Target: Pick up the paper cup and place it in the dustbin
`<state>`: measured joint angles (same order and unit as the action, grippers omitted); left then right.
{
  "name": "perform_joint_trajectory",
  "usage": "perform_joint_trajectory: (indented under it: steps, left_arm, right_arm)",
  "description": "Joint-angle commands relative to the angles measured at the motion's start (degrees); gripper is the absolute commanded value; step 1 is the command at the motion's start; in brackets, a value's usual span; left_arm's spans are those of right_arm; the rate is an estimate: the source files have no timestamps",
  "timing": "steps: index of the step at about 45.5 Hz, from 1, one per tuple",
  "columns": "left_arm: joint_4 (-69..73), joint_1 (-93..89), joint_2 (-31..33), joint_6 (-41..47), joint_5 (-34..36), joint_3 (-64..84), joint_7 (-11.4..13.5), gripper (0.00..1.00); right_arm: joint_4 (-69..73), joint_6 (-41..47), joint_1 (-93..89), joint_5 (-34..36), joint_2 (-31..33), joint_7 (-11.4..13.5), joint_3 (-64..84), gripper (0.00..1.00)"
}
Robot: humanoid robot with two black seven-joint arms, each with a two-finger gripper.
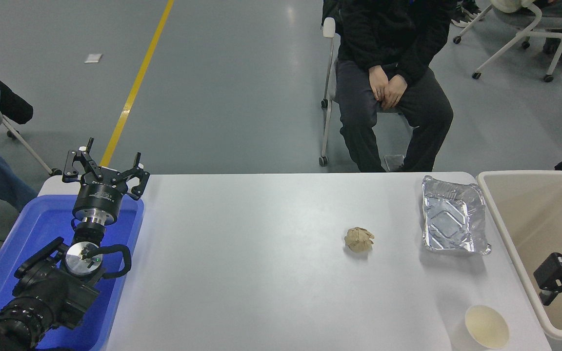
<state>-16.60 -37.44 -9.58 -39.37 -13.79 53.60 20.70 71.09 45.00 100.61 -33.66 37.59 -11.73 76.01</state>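
No brand, label or readable writing shows anywhere; the band of small print round the left gripper's collar is too fine to make out.

The small round white paper cup with a cream inside (487,326) stands upright on the white table (261,273), at its near right corner, just beside the thick rounded rim of the large rectangular beige plastic dustbin (505,222). The cup is empty and nothing touches it.

The right gripper (556,278) — black, coming in from the right edge — hangs over the dustbin's interior, near its left wall. The cup lies to the gripper's left and a little nearer the camera, on the other side of the bin wall, apart from it. Only part of this gripper is in view, and I cannot tell whether its fingers are spread or closed.

The left gripper (105,168) is parked at the lower left over the bright blue plastic tub (42,229), its black fingers spread wide with nothing between them.

Further back on the table, a crumpled tan paper ball (359,240) sits alone near the middle right, and a crinkled silver foil tray (452,215) lies just beside the dustbin's left rim, well behind the cup.

A person in dark clothes (388,73) sits on a chair beyond the table's far edge, hands clasped in the lap.
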Motion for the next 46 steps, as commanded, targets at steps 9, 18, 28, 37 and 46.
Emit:
perform_joint_trajectory:
  steps: [9,18,28,37,46]
  left_arm:
    - [-0.01,0.00,0.00,0.00,0.08,-0.07,-0.05,0.99]
    - [-0.01,0.00,0.00,0.00,-0.01,0.01,-0.05,0.99]
    - [-0.01,0.00,0.00,0.00,-0.01,0.01,-0.05,0.99]
    - [-0.01,0.00,0.00,0.00,-0.01,0.01,-0.05,0.99]
    - [-0.01,0.00,0.00,0.00,-0.01,0.01,-0.05,0.99]
  right_arm:
    - [0.98,0.00,-6.38,-0.27,1.78,1.54,-10.17,1.00]
    - [0.89,-0.52,-9.82,-0.27,1.78,2.42,-12.47,0.98]
    - [0.98,-5.01,-10.52,-0.01,1.87,2.42,-12.64,0.98]
    - [0.89,-6.06,-12.72,0.17,1.78,2.42,-14.31,0.98]
    - [0.81,-8.78,-14.91,0.17,1.70,2.42,-15.01,0.98]
